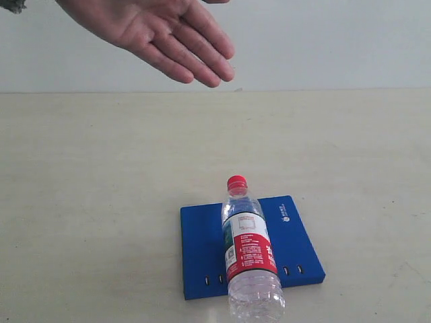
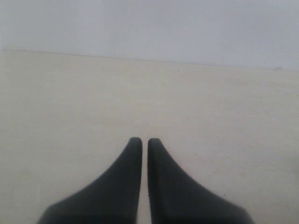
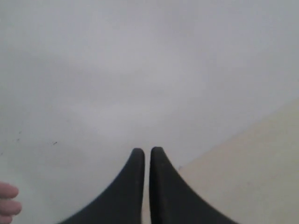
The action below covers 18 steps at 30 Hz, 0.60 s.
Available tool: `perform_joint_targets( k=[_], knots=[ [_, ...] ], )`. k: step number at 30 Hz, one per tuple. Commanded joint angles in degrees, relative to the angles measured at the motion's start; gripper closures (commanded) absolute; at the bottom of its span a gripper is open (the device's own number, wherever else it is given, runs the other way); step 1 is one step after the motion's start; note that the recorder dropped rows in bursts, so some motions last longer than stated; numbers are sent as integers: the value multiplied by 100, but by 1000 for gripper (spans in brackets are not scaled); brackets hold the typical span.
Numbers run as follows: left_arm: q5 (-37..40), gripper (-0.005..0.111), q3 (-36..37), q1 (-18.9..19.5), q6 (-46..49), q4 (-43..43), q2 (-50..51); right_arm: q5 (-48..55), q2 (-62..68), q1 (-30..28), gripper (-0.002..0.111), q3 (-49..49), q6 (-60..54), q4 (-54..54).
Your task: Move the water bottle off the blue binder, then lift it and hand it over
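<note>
1. Exterior view: the bottle (image 1: 249,252) is lying on the binder (image 1: 202,249), red cap pointing away, base overhanging the slotted near edge. The binder is lying flat on the table (image 1: 101,188). A person's hand (image 1: 168,33) is hovering open, palm showing, above the far side.
2. Left wrist view: the left gripper (image 2: 145,142) is holding nothing, jaws nearly touching, above the table.
3. Right wrist view: the right gripper (image 3: 147,151) is holding nothing, jaws nearly touching; a person's fingers (image 3: 8,205) are showing nearby
</note>
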Motion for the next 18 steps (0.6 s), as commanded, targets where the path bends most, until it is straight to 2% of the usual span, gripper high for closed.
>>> perform_joint_targets(
  k=[1,4,7,10,18],
  knots=[
    [-46,102,20,-23,16,7,-19,848,209,-4,108,-5,629,-117],
    [-46,102,20,-23,16,7,-19,993,338,-4,108,-5,516,-143],
    [-46,102,20,-23,16,7,-19,962,423,-4,108,-5,1202,-91],
    [-46,102,20,-23,16,7,-19,516,445,6,108,-5,1676,-102],
    [-46,102,20,-23,16,7,-19,-166,736,207,108,-38,1676,-358]
  ],
)
